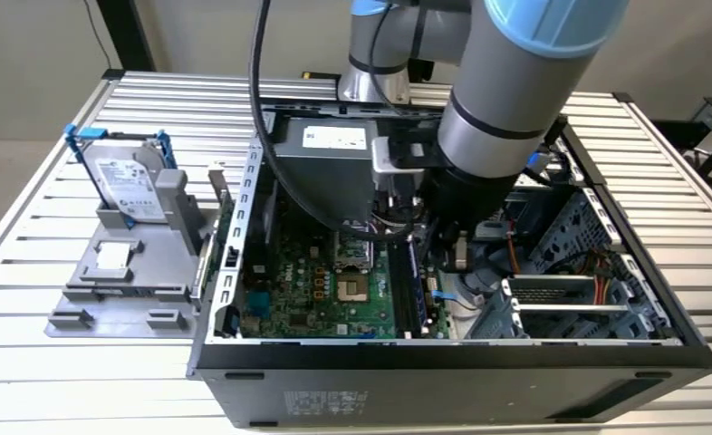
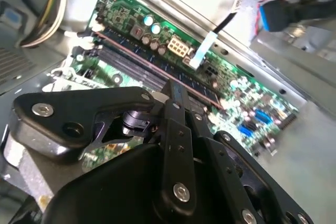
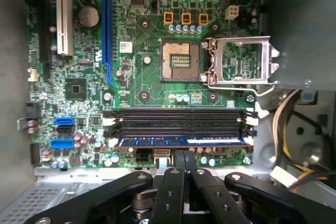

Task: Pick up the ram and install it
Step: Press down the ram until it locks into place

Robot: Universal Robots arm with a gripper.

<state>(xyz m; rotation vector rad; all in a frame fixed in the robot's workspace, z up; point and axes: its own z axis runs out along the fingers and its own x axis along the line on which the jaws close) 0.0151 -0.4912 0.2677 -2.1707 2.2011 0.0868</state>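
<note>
I see the grey and blue arm reaching down into the open black desktop computer case [image 1: 453,362], which lies on its side on the slatted metal worktop [image 1: 42,227].

End effector [image 3: 182,156]: black, two narrow fingers pressed together with no visible gap, nothing between them. In both wrist views the tips sit just beside the row of long black memory slots [image 3: 178,121] on the green motherboard [image 3: 147,40]; in the second wrist view the end effector [image 2: 176,90] tips are right at the slot edge.

The ram [image 3: 181,141], a thin, long, dark blue circuit-board stick, lies in the slot of the row nearest the fingertips, seated lengthwise between the white end clips. The fingertips are right at its long edge; I cannot tell whether they touch it. The other slots of the row appear dark and unfilled.

In the first wrist view, the square processor socket [image 3: 181,60] sits past the slots, with its metal retention frame [image 3: 241,61] beside it.

In the exterior view's left, a silver-labelled hard drive in a blue bracket [image 1: 127,177] stands upright in a grey plastic fixture [image 1: 120,272] on the worktop, well apart from the arm.
</note>
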